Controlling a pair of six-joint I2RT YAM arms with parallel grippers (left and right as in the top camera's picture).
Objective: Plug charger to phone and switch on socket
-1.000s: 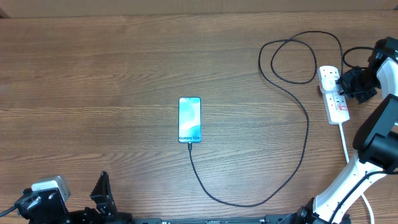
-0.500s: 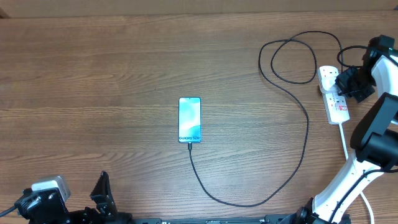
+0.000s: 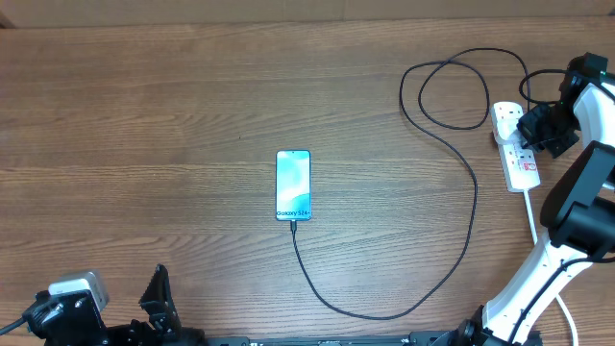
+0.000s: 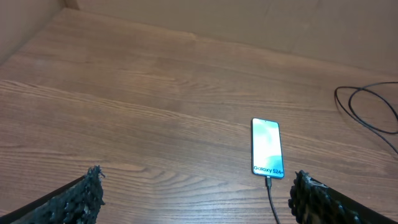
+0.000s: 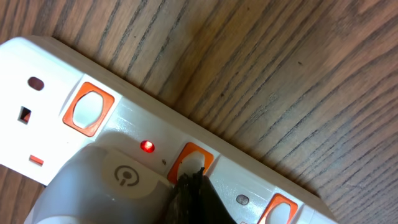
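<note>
The phone (image 3: 293, 185) lies face up mid-table, its light blue screen lit. The charger (image 3: 471, 192) runs from its near end as a thin black cable, swings right and loops up to the socket (image 3: 517, 144), a white power strip at the far right. My right gripper (image 5: 193, 180) is shut, and its tip presses an orange-framed switch (image 5: 186, 154) on the socket (image 5: 124, 115). A red light (image 5: 147, 146) glows beside that switch. My left gripper (image 4: 198, 196) hangs open at the near edge, empty, with the phone (image 4: 267, 148) ahead of it.
A pale adapter (image 5: 106, 180) sits plugged into the strip, right beside the pressed switch. Two more orange-framed switches (image 5: 88, 109) show along the strip. The strip's white cord (image 3: 531, 216) runs toward the near edge, close to the right arm's base.
The right arm has shifted slightly toward the far edge over the socket. The phone, the cable and the left arm have stayed put.
</note>
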